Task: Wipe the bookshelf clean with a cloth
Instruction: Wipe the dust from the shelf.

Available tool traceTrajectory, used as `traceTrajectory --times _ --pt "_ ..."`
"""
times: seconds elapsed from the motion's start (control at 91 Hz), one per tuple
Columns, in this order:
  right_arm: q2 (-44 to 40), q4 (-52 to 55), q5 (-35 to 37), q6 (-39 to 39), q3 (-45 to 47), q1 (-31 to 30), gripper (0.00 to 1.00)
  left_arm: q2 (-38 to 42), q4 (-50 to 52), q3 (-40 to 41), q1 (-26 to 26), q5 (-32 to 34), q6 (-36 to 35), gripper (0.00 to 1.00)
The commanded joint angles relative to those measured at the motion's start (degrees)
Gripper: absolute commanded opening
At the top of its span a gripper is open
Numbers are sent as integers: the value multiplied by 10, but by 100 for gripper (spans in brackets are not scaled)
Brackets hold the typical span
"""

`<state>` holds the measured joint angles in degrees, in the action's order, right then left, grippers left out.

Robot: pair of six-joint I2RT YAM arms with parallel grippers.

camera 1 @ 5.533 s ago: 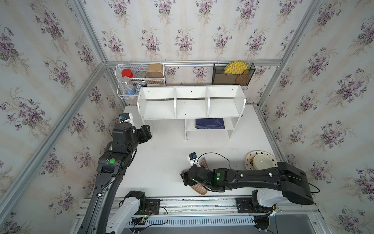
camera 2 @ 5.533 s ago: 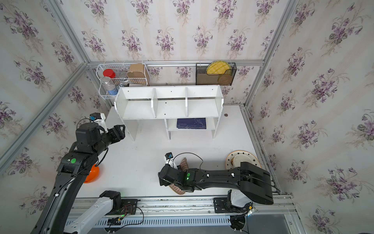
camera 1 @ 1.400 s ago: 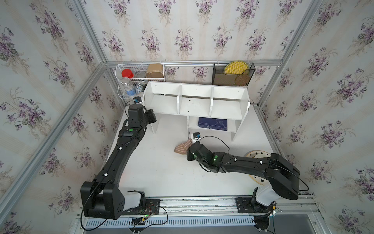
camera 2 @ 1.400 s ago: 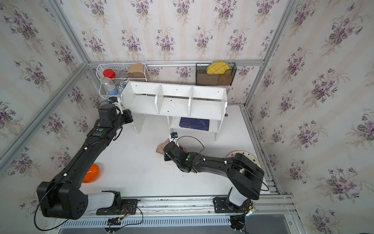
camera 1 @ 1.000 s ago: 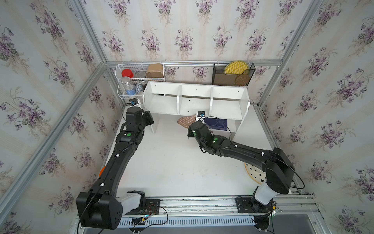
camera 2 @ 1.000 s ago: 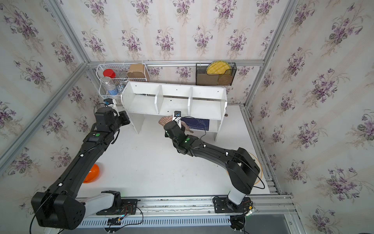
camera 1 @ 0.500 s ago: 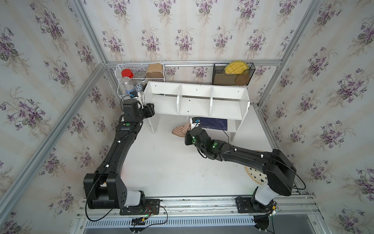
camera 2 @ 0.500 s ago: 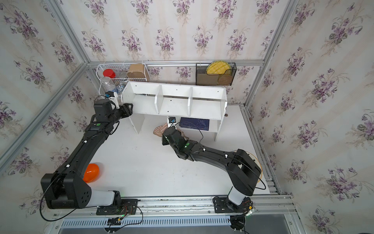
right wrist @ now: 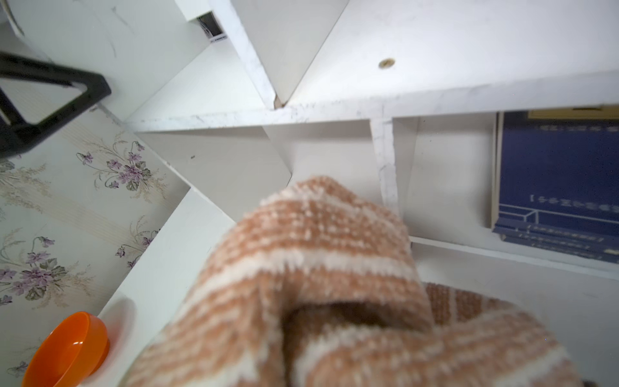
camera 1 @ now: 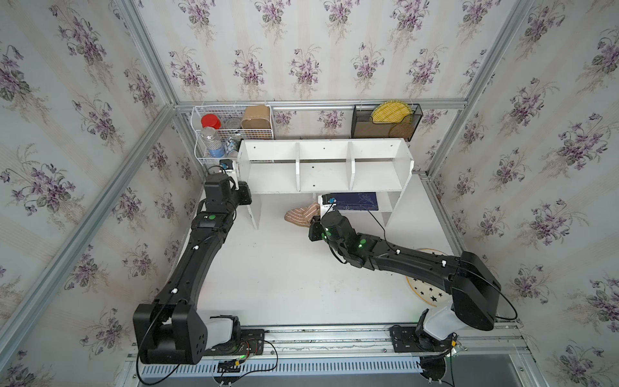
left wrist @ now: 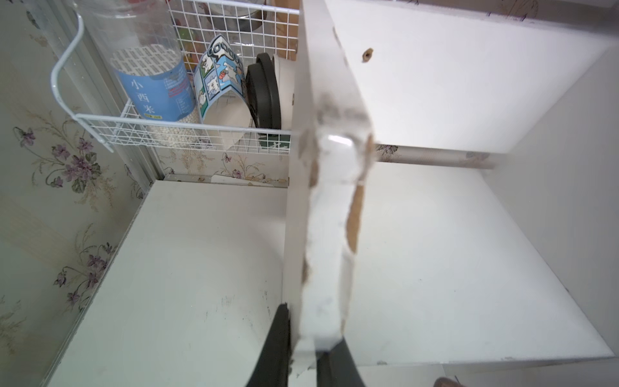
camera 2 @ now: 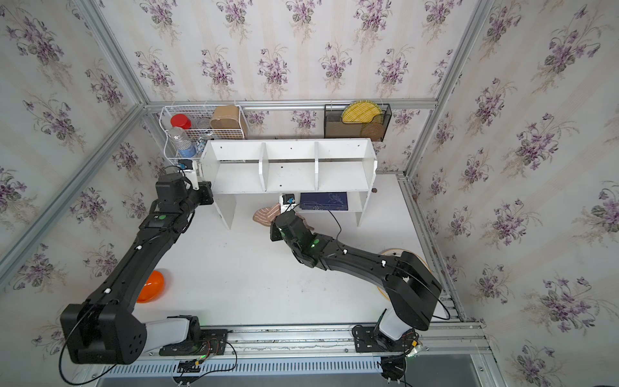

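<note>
Both top views are bright and evenly lit by soft, diffuse light; the arms throw only faint shadows on the white counter [camera 1: 284, 274], and the frame rails bow slightly toward the picture edges. In the left wrist view the near edge of the bookshelf [left wrist: 331, 207] is blurred and carries a small glint, while the wire basket [left wrist: 100, 124] is sharper. In the right wrist view the cloth [right wrist: 318, 268] and orange bowl [right wrist: 67, 348] are out of focus.

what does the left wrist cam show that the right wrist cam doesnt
Only the left wrist view: the wire basket with a bottle in it. Only the right wrist view: the cloth, a blue book and an orange bowl. Both: the white bookshelf and the flowered wallpaper.
</note>
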<state>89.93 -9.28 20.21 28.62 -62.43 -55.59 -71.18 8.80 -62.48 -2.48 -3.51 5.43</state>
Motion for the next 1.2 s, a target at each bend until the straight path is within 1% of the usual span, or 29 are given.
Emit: traceTrajectory --times 0.0,0.077,0.165,0.264,0.363,0.451,0.517,0.582,0.659,0.78,0.868,0.956,1.088,1.187 --pt "-11 -49 10 -22 -8 -1 0 49 -16 20 2 -2 55 0" --pt "-6 -50 20 -32 -29 -1 0 63 -16 32 2 -16 43 0" --pt "16 -45 41 -42 -53 -1 0 58 -18 32 2 -26 36 0" --pt "64 -33 28 -46 -67 0 0 37 -12 20 3 -35 26 0" --pt "100 -43 6 -29 -40 -1 0 14 -14 11 7 -41 18 0" --pt "105 -81 -10 -2 13 -1 0 -8 -19 0 13 -63 7 0" --pt "111 -83 -14 5 23 -1 0 -30 -15 -17 13 -78 -4 0" --pt "112 -64 -10 -3 6 -1 0 -46 -10 -27 13 -95 -12 0" --pt "101 -50 5 -27 -24 0 0 -45 -20 -18 13 -113 -9 0" --pt "89 -11 39 -65 -99 4 0 -38 -33 1 11 -112 -10 0" --pt "86 -10 53 -81 -115 5 0 -33 -36 8 11 -112 -12 0" --pt "100 -12 41 -74 -106 7 0 -30 -34 7 11 -111 -14 0" --pt "125 -30 8 -30 -45 7 0 -32 -31 7 11 -103 -14 0" --pt "128 -45 -5 -3 -4 7 0 -33 -26 7 11 -100 -13 0"
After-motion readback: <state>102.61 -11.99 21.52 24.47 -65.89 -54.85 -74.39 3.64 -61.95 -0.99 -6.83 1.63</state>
